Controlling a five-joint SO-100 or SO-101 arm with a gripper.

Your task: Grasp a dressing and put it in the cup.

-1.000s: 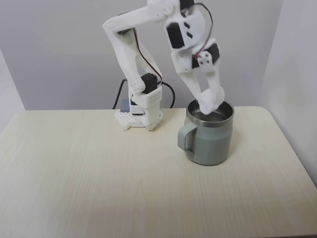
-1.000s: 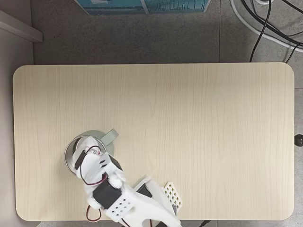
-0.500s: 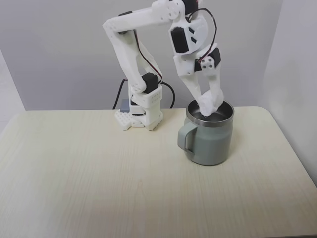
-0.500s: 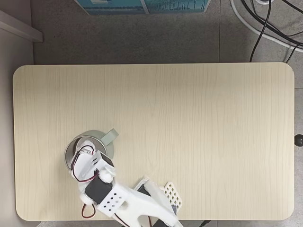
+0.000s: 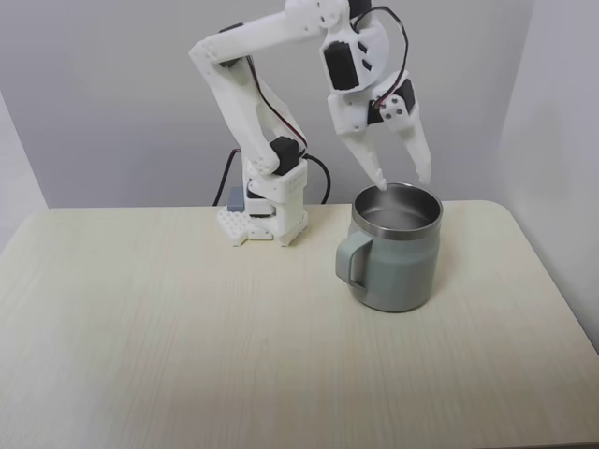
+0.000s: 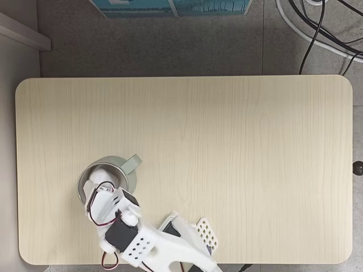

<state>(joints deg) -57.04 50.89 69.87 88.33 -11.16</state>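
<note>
The sage-green cup stands on the table at the right in a fixed view, its handle turned left. My white gripper hangs just above the cup's back rim, open, with nothing between its fingers. Seen from above in a fixed view, the cup sits near the lower left of the table, and a small white roll, the dressing, lies inside it. My gripper overlaps the cup's near edge there. From the side view the cup's wall hides the dressing.
The arm's base is fixed at the table's back edge, left of the cup. Black cables and a blue box lie on the floor beyond the table. Bare wood stretches across the table.
The gripper was shut on the dressing low in the cup's mouth. It has opened, let the dressing go into the cup, and risen above the rim.
</note>
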